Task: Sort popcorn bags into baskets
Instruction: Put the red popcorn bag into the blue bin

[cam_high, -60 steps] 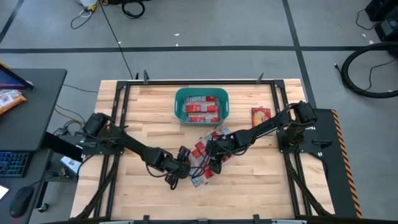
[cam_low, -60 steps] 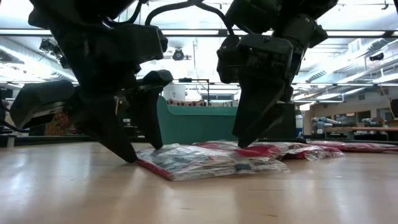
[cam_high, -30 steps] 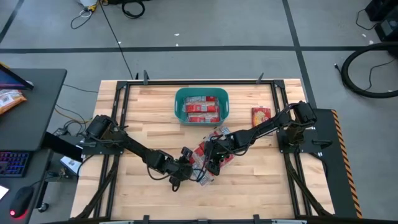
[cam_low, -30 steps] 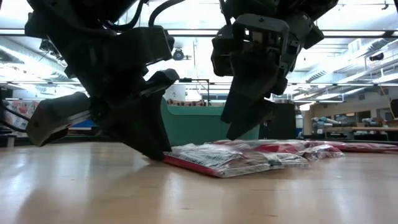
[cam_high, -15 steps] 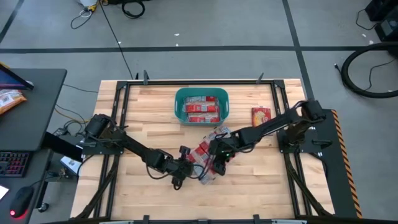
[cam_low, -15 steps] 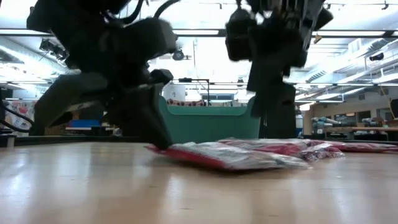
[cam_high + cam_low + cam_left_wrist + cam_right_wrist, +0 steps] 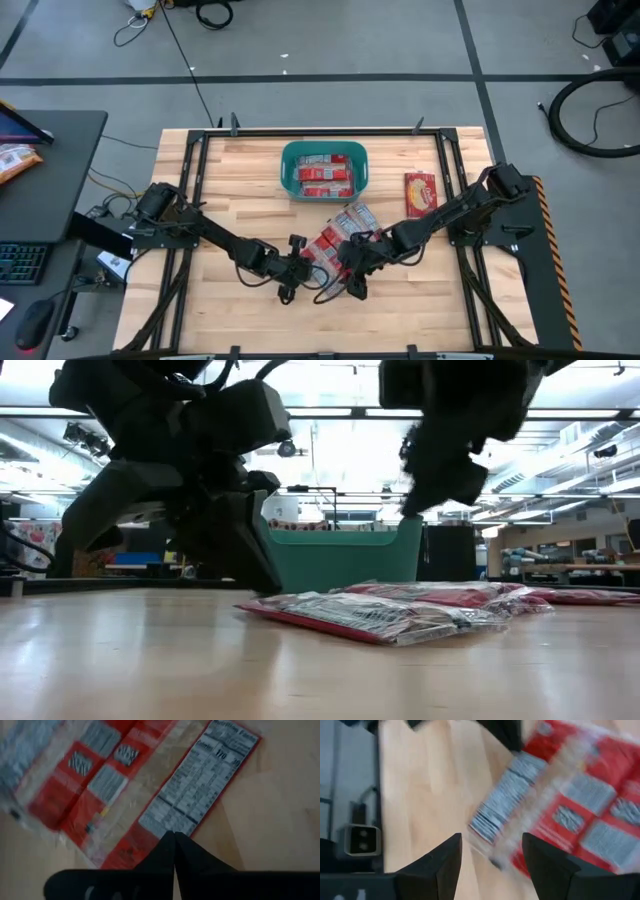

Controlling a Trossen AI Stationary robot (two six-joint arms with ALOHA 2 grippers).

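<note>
While several popcorn bags already lie in the teal basket at the far middle of the surface, a loose pile of red bags sits on the wood nearer the front, between the two arms. One more red packet lies apart, off to the right of the basket.

At the pile's left edge, the left gripper is low on the surface with its jaws pressed together. In the left wrist view the two dark fingers meet at the very edge of the nearest bag, which lies label side up with its nutrition panel showing; whether any film is pinched between them cannot be told.

At the front right of the pile hangs the right gripper, its jaws about half open and holding nothing. Its wrist view looks down between the parted fingers onto the corner of a bag.

Judging by this, the step in hand is picking a bag off the pile. The next move calls for a lift that proves a real hold on a single bag, then a carry back to the basket; if the left gripper has only nipped air, it must reopen and reach further over the bag's edge.
</note>
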